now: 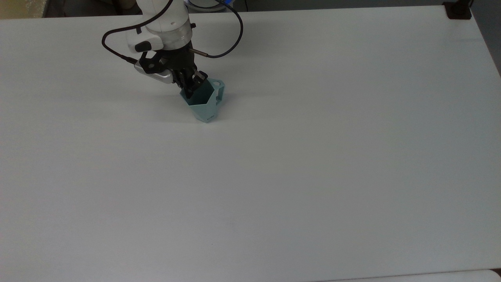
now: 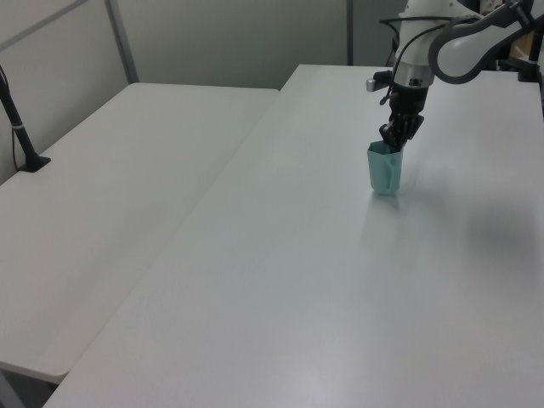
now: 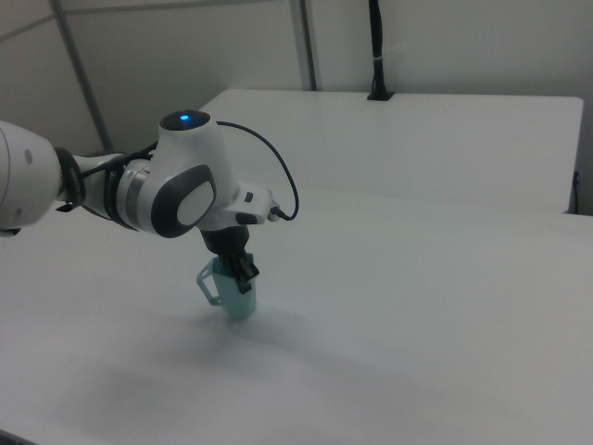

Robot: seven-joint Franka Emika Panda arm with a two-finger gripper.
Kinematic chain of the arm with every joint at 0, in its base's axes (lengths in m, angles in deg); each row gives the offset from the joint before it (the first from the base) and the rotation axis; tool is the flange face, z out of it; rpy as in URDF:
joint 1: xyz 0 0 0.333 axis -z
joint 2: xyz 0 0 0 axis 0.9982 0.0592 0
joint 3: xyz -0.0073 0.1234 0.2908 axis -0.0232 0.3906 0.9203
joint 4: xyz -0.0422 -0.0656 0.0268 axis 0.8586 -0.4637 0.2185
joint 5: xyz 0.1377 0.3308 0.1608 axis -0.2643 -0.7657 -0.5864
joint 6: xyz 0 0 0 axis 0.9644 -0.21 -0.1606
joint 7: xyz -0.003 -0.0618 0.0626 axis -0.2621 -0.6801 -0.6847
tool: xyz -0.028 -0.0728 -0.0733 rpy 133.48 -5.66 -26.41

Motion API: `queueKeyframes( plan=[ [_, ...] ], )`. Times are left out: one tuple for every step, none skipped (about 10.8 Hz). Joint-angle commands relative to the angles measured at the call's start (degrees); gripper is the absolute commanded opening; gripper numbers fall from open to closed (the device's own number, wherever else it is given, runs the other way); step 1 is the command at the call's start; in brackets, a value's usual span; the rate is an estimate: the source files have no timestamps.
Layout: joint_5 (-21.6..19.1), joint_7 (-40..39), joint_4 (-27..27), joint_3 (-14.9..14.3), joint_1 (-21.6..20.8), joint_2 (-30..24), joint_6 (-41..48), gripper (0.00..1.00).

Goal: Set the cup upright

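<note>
Gripper (image 1: 192,87) is clamped on the rim of the cup (image 1: 203,105), which you have mouth-up with its base at the table (image 1: 313,156); only release and withdrawal remain.

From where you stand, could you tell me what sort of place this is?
Probably a robotics lab: a robot arm works over a bare white table, its tool gripping a small teal cup, with a second plain table beside.
</note>
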Motion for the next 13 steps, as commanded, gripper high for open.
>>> queueKeyframes(
  plan=[
    [-1.6,-0.3,-0.7,-0.5,-0.8,-0.4,0.2,0.36],
    [-1.6,-0.3,-0.9,-0.5,-0.9,-0.6,1.6,0.49],
    [-1.6,-1.0,-1.8,-0.5,-1.0,-1.0,3.5,0.82],
    [-1.6,-1.1,-3.4,-0.3,-1.1,-1.6,5.8,1.00],
    [-1.6,-1.2,-5.8,-0.2,-1.1,-3.1,8.6,1.00],
    [-1.5,-1.1,-10.0,-0.2,-1.1,-4.3,12.3,1.00],
    [-1.6,-0.3,-16.3,-0.2,-1.1,-4.8,17.9,1.00],
    [-1.8,-1.0,-23.5,-0.3,-1.0,-4.7,23.1,1.00],
    [-1.8,-4.3,-28.6,-0.5,-0.8,-4.6,28.4,1.00],
    [-1.8,-12.4,-30.8,-0.6,-0.1,-4.6,32.0,1.00],
    [-1.7,-18.5,-31.1,-0.7,0.3,-4.8,35.1,1.00],
    [-0.5,-22.2,-31.1,-0.6,1.3,-5.0,38.5,1.00],
    [0.3,-25.0,-31.1,-0.6,1.8,-4.8,40.7,1.00]
  ],
)
